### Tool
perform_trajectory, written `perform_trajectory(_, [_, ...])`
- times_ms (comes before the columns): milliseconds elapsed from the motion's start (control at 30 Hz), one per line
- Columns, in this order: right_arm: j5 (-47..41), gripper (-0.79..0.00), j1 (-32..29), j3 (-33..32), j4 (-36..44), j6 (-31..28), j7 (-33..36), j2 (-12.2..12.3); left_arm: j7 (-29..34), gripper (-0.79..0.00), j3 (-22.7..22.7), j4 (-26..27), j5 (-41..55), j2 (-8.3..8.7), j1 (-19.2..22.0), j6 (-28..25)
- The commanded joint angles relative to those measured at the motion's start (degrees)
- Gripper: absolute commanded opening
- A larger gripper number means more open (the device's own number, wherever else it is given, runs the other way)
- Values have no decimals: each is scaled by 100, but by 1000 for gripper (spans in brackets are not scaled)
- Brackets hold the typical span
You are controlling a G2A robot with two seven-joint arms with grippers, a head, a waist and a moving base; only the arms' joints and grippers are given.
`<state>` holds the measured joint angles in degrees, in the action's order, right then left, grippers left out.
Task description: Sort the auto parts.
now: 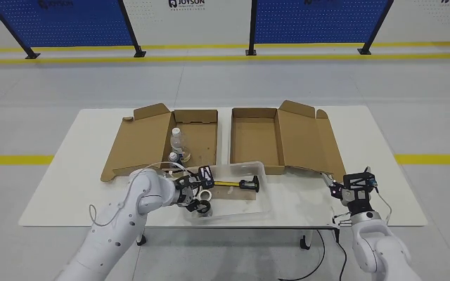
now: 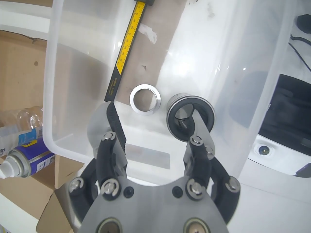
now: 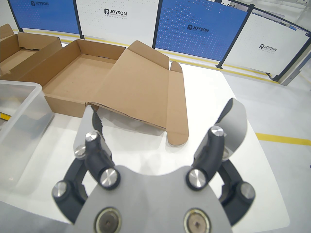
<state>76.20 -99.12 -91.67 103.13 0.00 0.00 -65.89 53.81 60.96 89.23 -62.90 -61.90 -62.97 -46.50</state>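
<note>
1. The left gripper [image 2: 150, 110] is inside the clear plastic bin [image 2: 49, 73] with its jaws spread and pinching nothing. 1 finger [image 2: 201, 132] reaches into the bore of the black-faced bearing [image 2: 171, 118]. The other finger [image 2: 116, 120] ends just beside the tip of the digital caliper [image 2: 128, 37].
2. The silver ring [image 2: 132, 99] lies flat on the bin floor between the 2 fingers. It is just beside the bearing, with a narrow gap between them.
3. The caliper lies along the bin floor with its display head at the end far from the gripper. A brown cardboard strip [image 2: 167, 25] shows through the clear floor.
4. The bin's walls rise on both sides of the left gripper, and 1 end wall stands just under its wrist.
5. The left cardboard box [image 1: 195, 116] stands just beside the bin. It holds a plastic bottle [image 1: 178, 139] and a spray can [image 2: 21, 161], both in the corner nearest the bin.
6. The right cardboard box [image 3: 80, 73] stands behind the bin, with its lid flap [image 3: 150, 90] folded out flat on the table [image 1: 84, 175].
7. The right gripper [image 3: 161, 109] is above the white tabletop near the front right corner. Its jaws are spread and hold nothing. The flap's front edge lies just ahead of it.
8. The table's front edge runs just beside the bin and both wrists. A strip of white tabletop separates the flap from the table's right edge.
</note>
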Motion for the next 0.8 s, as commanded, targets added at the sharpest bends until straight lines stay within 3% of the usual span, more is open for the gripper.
perform_trajectory(0, [0,0,0,0,0,0,0,0,-29,-271,-54,-60,-10,-3,32,29])
perform_trajectory(167, [0,0,0,0,0,0,0,0,-120,-394,-195,-214,-71,-15,124,88])
perform_trajectory(567, [0,0,0,0,0,0,0,0,-190,-428,-423,-397,-115,-12,226,103])
perform_trajectory(767, [0,0,0,0,0,0,0,0,-266,-529,-487,-418,-145,-3,260,107])
